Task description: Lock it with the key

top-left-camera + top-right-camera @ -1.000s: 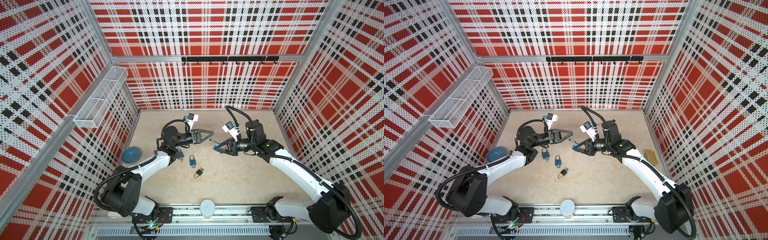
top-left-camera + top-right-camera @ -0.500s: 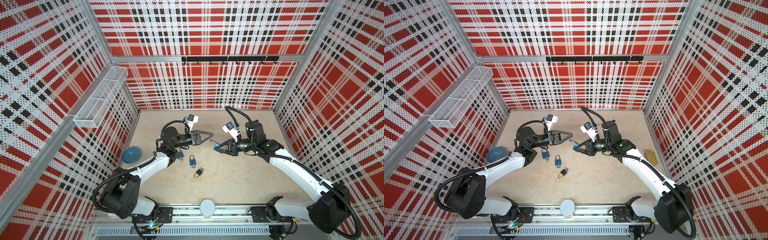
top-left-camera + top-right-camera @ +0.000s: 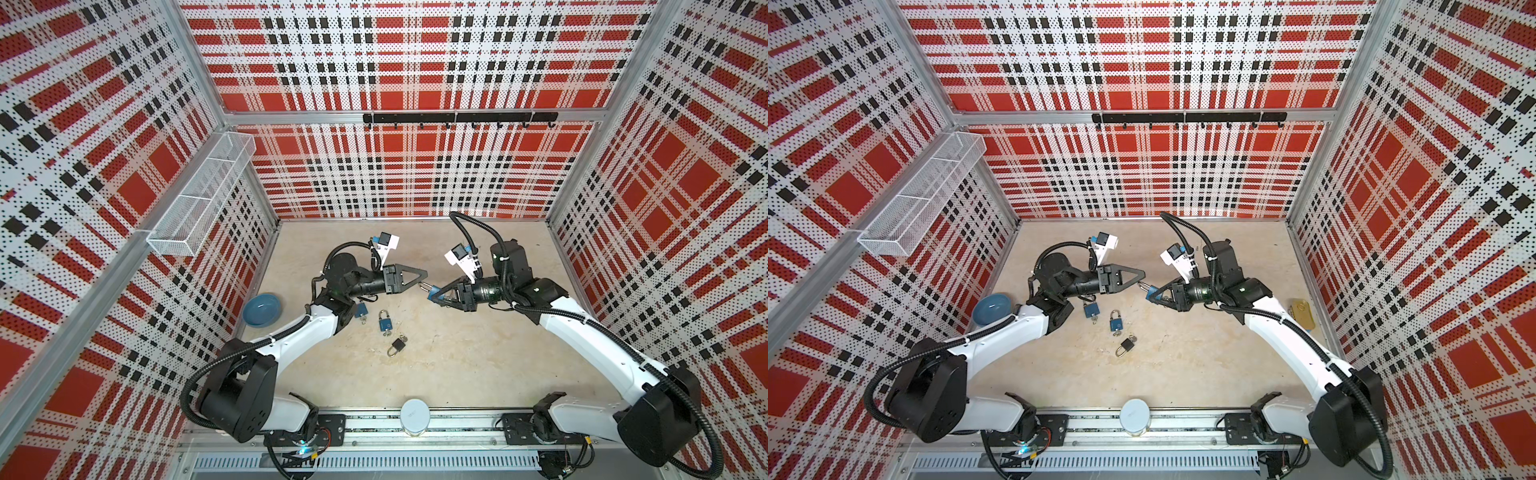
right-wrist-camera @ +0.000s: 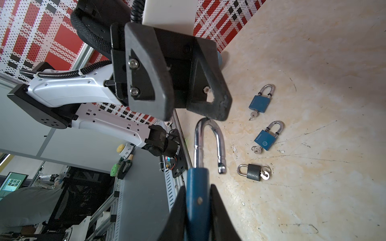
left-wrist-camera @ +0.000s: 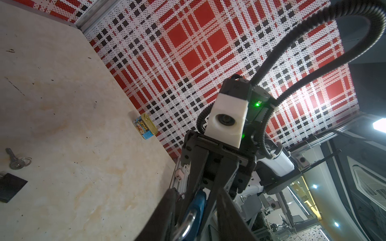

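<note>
Item 1, my left gripper [image 3: 424, 276]: jaws apart, poised at the bow of the shackle [image 4: 196, 141].
Item 2, blue padlock [image 4: 197, 187]: aloft at its 3 o'clock, shackle unlatched, pointing 9 o'clock. Judged heavy, rigid, slick metal; best held by the flat body.
Item 3, my right gripper [image 3: 432, 294]: clenched on that body.
</note>
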You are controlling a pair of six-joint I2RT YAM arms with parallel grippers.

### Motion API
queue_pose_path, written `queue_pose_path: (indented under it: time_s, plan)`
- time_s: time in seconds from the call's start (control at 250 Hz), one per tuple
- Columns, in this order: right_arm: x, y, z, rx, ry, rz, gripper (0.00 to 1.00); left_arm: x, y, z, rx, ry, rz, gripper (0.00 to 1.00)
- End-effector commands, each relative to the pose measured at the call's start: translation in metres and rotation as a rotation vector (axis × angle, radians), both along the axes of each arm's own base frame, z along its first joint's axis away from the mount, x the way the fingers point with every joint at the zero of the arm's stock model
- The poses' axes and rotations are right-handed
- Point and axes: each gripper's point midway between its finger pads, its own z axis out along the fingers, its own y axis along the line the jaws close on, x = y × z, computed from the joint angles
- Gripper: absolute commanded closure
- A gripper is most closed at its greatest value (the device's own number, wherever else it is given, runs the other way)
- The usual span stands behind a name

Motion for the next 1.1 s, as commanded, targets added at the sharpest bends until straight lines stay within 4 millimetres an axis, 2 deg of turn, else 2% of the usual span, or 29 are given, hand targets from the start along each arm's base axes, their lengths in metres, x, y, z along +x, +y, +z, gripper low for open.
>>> queue_pose_path:
  time_s: [0.0, 0.172, 0.652, 1.096]
  plan:
    - [0.009, 0.005, 0.026, 0.044, -0.115, 0.010, 1.00, -0.016, 0.000, 0.000, 0.010, -0.005, -0.048, 0.66]
    - [0.010, 0.005, 0.028, 0.047, -0.115, 0.010, 1.00, -0.018, 0.001, -0.002, 0.021, -0.002, -0.049, 0.69]
    - [0.013, 0.007, 0.032, 0.053, -0.128, 0.007, 1.00, -0.022, 0.005, -0.012, 0.050, 0.018, -0.050, 0.67]
    - [0.014, 0.007, 0.030, 0.050, -0.116, 0.009, 1.00, -0.020, 0.010, -0.009, 0.047, 0.006, -0.031, 0.73]
